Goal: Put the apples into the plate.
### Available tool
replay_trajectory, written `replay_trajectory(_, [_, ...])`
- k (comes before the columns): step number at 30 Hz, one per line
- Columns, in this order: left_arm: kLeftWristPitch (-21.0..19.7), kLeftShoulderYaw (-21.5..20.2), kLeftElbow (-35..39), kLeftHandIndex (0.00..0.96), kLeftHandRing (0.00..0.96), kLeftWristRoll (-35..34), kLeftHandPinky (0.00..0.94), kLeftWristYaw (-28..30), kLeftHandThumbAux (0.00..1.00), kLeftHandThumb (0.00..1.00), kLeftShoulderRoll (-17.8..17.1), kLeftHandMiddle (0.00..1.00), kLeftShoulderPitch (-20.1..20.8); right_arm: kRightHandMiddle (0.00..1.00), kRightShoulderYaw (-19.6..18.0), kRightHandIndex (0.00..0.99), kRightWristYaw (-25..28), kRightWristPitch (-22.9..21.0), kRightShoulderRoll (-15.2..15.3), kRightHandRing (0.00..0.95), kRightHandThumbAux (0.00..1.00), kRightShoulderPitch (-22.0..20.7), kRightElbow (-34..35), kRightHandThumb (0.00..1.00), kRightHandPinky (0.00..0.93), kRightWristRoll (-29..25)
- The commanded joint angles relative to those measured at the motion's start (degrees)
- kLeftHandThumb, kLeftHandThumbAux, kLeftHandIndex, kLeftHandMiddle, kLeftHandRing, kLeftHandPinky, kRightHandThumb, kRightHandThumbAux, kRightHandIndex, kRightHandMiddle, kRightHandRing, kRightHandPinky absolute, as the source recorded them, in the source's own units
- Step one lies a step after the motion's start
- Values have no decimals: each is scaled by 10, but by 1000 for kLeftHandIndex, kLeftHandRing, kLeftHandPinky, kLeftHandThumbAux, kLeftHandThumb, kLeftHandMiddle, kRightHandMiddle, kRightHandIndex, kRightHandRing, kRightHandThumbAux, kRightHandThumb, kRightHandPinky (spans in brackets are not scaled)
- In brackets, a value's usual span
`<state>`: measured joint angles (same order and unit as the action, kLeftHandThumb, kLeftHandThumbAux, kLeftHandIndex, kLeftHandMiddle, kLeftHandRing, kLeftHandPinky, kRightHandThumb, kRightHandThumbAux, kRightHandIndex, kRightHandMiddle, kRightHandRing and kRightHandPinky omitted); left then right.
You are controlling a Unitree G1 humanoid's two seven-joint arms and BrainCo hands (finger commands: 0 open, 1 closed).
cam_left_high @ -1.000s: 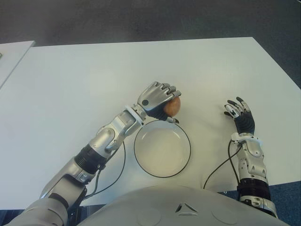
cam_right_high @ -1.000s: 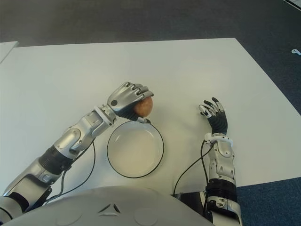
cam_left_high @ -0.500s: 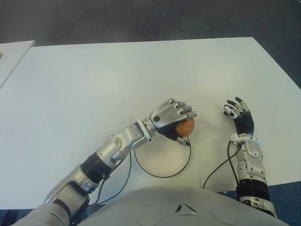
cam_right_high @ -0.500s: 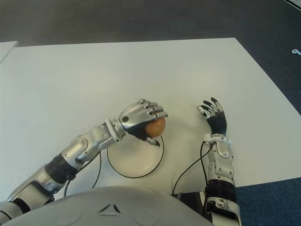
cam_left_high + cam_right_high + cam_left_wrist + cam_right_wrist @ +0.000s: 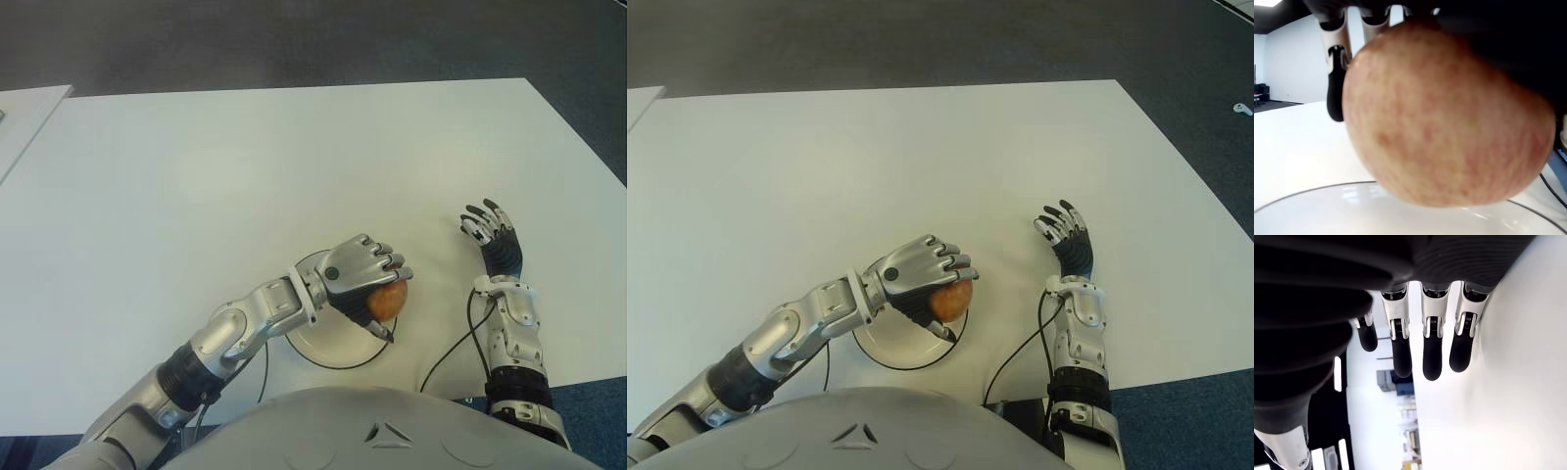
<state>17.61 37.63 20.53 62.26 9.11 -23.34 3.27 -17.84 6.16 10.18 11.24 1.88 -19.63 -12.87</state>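
Observation:
My left hand is shut on a reddish-yellow apple and holds it over the right part of the white plate, which has a thin dark rim. In the left wrist view the apple fills the picture and hangs just above the plate; my fingers curl round its far side. Much of the plate is hidden under my hand and forearm. My right hand shows to the right of the plate, fingers spread and holding nothing.
The white table stretches far behind and to the left of the plate. Its right edge borders dark carpet. A black cable runs along the table beside my right forearm. Another white table corner shows at far left.
My left hand has carried the apple from behind the plate toward me, over the plate, and lower. The right hand has shifted slightly.

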Motion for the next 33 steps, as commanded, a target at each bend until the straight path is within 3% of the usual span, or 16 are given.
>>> replay_trajectory(1, [-9,-13,45,444,858,29,863,23,696,740,-17,842,-32,265,-10,139,17,-4,4,269,705,13,-57,284,280,-7])
replay_trajectory(6, [-23,-32,172,444,865,53,868,59,695,737,-44,843,-133,257,-10,130,24,10,1,259,726,19,-50,241,246,-10])
replay_trajectory(16, [-14,-46,164,442,868,73,869,61,698,724,-41,843,-164,248,-3,121,20,8,-5,243,744,22,-39,216,242,-4])
replay_trajectory(21, [-11,-60,161,443,864,87,867,43,699,718,-41,841,-171,257,-14,125,25,-5,17,257,741,-4,-82,227,263,-7])
replay_trajectory(33, [14,-73,130,445,858,113,872,-7,698,714,-41,840,-160,260,-8,132,22,23,10,266,751,3,-85,208,260,-1])
